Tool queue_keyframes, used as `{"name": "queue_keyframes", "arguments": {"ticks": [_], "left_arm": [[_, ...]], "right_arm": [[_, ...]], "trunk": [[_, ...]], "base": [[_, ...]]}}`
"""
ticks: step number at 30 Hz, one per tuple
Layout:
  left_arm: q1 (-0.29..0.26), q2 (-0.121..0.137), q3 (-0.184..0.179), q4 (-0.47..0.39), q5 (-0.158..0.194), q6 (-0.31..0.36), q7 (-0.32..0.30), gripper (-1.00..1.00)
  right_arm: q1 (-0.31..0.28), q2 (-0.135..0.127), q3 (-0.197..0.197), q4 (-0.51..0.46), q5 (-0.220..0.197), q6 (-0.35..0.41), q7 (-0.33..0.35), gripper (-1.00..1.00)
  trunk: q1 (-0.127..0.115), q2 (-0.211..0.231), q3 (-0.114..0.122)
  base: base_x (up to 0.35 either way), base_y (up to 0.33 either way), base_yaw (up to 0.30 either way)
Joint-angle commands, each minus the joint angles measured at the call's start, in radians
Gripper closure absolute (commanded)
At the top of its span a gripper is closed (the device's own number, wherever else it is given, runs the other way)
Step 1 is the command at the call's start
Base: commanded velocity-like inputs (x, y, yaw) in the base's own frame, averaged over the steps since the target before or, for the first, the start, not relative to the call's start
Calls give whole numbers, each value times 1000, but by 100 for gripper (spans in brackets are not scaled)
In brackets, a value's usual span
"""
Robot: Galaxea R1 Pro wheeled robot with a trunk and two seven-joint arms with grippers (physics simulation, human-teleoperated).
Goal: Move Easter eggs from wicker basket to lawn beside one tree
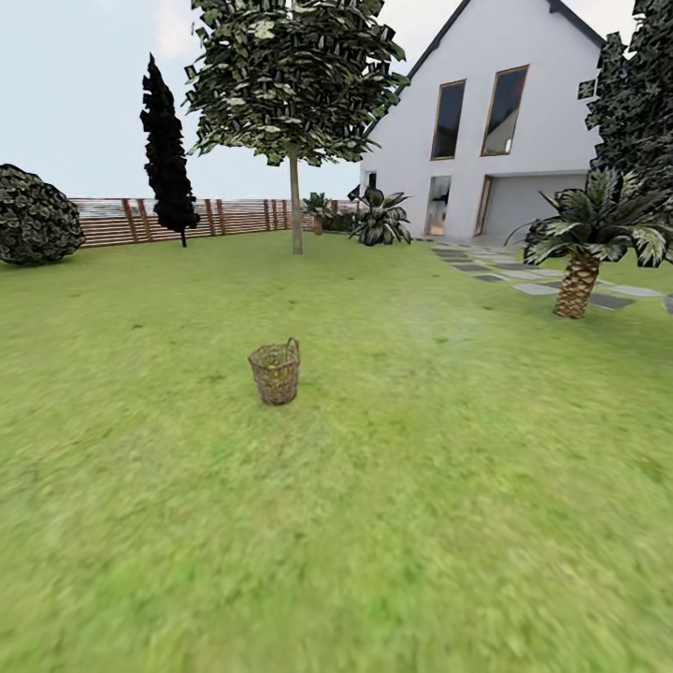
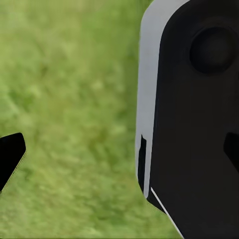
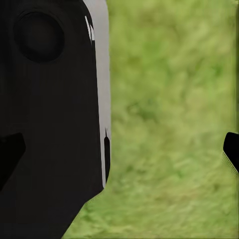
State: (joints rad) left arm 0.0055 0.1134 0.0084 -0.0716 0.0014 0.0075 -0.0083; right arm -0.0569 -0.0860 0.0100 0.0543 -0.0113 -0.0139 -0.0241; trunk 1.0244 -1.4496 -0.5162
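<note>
The wicker basket (image 1: 275, 372) stands upright on the lawn (image 1: 421, 486) some way ahead of me, its loop handle at the right of the rim. The Easter eggs show yellow through the basket's weave. Further back rises a tree (image 1: 296, 206) with a thin straight trunk and a leafy crown. My left gripper (image 2: 119, 154) hangs open over grass, one dark fingertip (image 2: 10, 159) at each edge of its wrist view. Beside the robot's black and white body, my right gripper (image 3: 119, 154) is open too, nothing between its fingertips (image 3: 231, 152).
A short palm (image 1: 579, 271) stands at the right by grey paving stones (image 1: 537, 280). The white house (image 1: 505, 121) is behind it. A dark cypress (image 1: 166, 159), a round bush (image 1: 33, 217) and a slat fence (image 1: 187, 220) line the far left.
</note>
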Motion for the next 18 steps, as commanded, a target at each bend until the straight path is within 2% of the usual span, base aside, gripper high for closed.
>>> {"name": "queue_keyframes", "arguments": {"ticks": [1,18], "left_arm": [[1,0,1,-2,0,1,-1,-100],[1,0,1,-2,0,1,-1,-100]], "right_arm": [[-1,0,1,2,-1,-1,-2,-100],[-1,1,1,2,-1,-1,-2,-100]], "trunk": [[1,0,-1],[1,0,-1]], "base": [[337,0,0],[337,0,0]]}}
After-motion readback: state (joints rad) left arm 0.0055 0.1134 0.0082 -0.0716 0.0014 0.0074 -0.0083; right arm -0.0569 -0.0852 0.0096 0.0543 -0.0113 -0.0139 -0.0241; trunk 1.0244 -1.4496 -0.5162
